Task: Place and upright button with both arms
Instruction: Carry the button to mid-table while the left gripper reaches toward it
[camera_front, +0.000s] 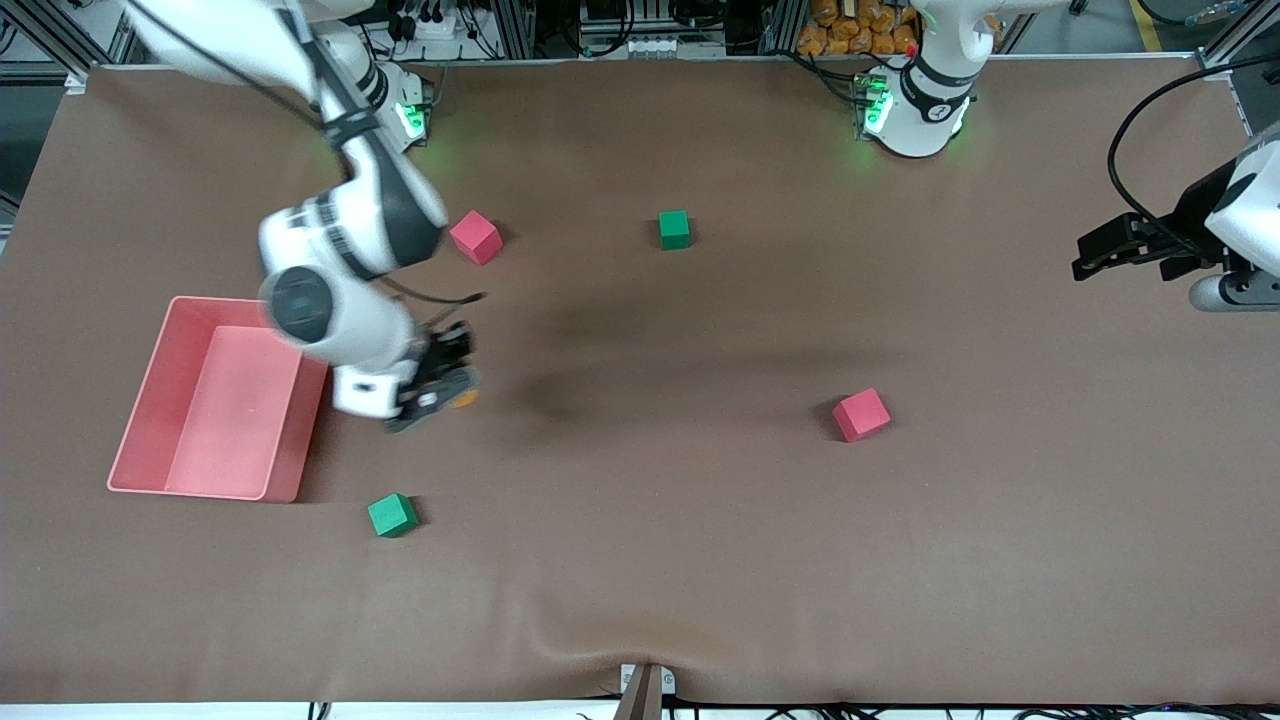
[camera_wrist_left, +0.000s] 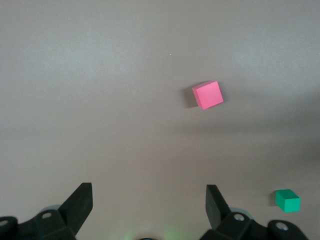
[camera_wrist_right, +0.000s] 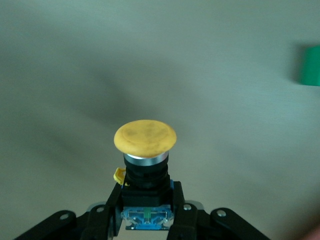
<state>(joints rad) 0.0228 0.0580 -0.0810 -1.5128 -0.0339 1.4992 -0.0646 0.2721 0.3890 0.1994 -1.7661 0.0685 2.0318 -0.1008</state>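
Note:
My right gripper (camera_front: 448, 392) is shut on the button (camera_wrist_right: 145, 155), a push-button with a round orange cap on a black body. In the front view only a sliver of the orange cap (camera_front: 463, 400) shows past the fingers. The gripper holds it well above the brown table, beside the pink tray (camera_front: 150, 400). My left gripper (camera_front: 1090, 258) is open and empty, up in the air over the left arm's end of the table; its two black fingers (camera_wrist_left: 80, 200) stand wide apart.
A red cube (camera_front: 476, 237) and a green cube (camera_front: 674, 229) lie toward the arm bases. Another red cube (camera_front: 861, 414) (camera_wrist_left: 208, 94) lies mid-table toward the left arm's end. A green cube (camera_front: 392, 515) (camera_wrist_left: 287, 200) lies nearer the front camera than the tray.

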